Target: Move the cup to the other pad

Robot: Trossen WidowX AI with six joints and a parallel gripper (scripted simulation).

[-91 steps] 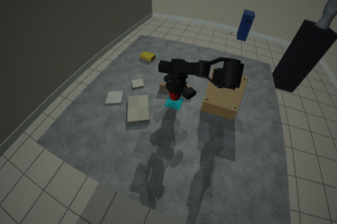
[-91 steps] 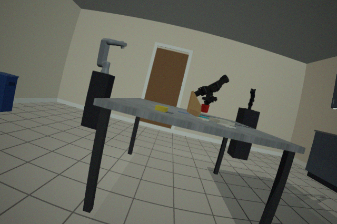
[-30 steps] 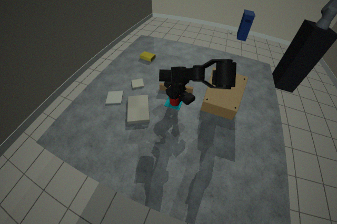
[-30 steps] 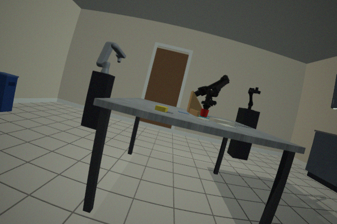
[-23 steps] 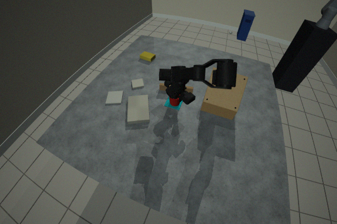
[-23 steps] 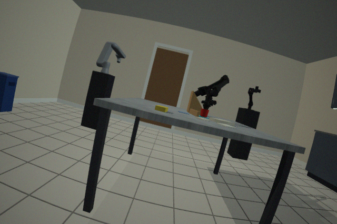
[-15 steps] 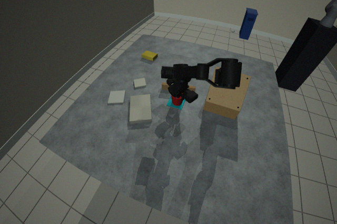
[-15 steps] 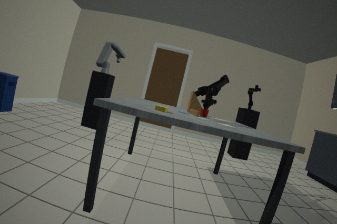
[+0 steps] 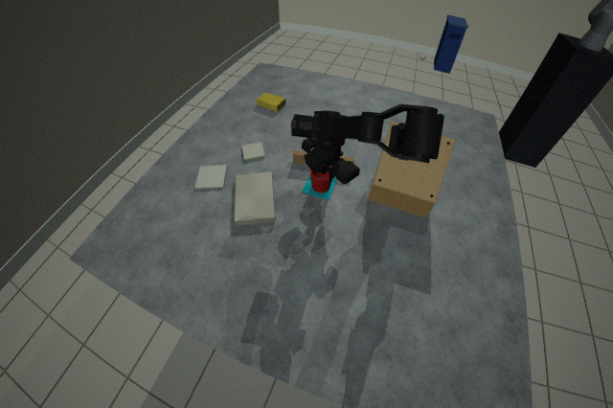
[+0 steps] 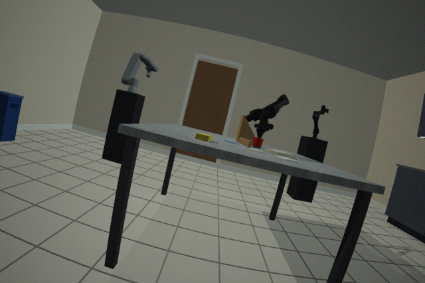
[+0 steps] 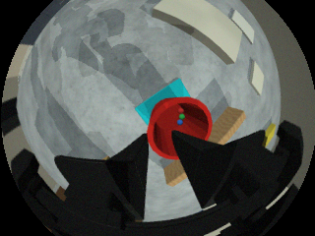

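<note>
No text, label, brand, number or sign can be read anywhere in these views, on the desk [image 9: 148,245] or elsewhere.

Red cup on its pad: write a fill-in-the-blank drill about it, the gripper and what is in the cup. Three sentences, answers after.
1. The red cylindrical cup stands upright on a flat, square ____ pad.
2. In the wrist view, the cup holds a few small coloured ____, with none spilled on the grey table top.
3. The black gripper sits at the cup's rim with its fingers ____, gripping nothing.

Missing words: teal; marbles; open
</note>
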